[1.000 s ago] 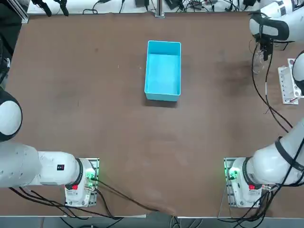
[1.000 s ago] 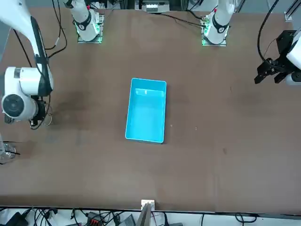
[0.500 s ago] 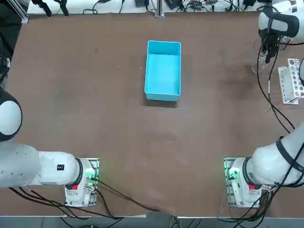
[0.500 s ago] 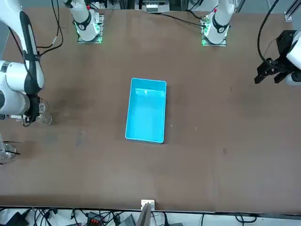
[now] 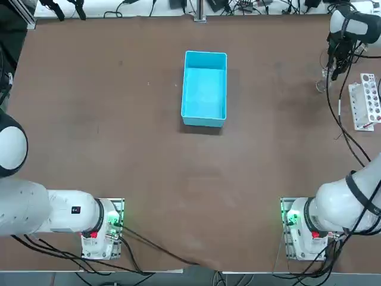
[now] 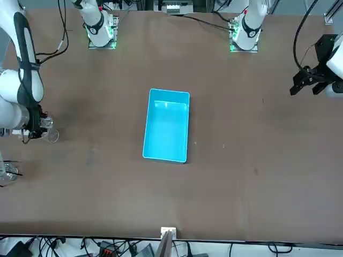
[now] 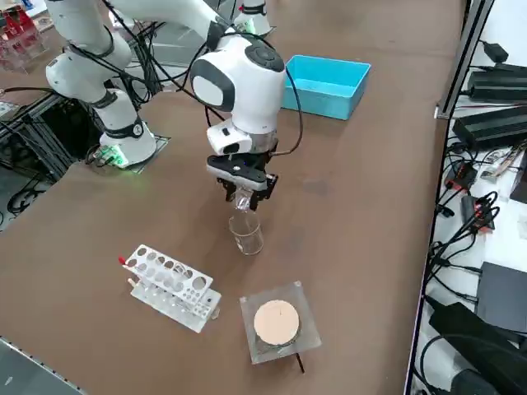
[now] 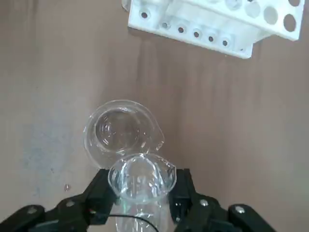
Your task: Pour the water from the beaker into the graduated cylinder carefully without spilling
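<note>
right arm bent at the elbow, wrist low over the table, end effector (image 8: 145, 198) closed, fingertips downward

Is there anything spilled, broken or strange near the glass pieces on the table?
One thing: a small shiny spot on the table, beside the glassware; it looks like a stray drop, possibly spilled water. The right gripper holds a glass vessel close by the standing glass; no breakage is visible on either.
</note>
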Controlling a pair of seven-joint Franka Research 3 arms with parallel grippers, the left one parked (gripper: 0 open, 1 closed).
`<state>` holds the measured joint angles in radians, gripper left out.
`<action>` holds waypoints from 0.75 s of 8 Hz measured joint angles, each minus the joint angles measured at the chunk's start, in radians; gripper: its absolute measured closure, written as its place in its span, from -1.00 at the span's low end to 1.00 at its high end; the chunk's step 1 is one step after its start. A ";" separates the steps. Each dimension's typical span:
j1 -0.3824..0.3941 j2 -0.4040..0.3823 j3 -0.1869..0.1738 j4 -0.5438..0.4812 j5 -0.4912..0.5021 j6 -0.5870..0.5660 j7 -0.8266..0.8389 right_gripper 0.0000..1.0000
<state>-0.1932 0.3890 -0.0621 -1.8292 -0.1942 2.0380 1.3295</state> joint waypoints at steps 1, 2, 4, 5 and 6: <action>-0.002 0.000 0.000 0.000 0.000 0.006 -0.010 -0.22; -0.004 0.001 0.000 0.000 0.006 0.008 -0.018 -0.22; -0.010 0.003 0.000 -0.001 0.052 0.014 -0.076 -0.22; -0.014 0.005 0.000 0.000 0.070 0.019 -0.096 -0.22; -0.015 0.007 0.000 0.000 0.074 0.022 -0.102 -0.22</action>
<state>-0.2080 0.3961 -0.0620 -1.8292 -0.1203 2.0595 1.2273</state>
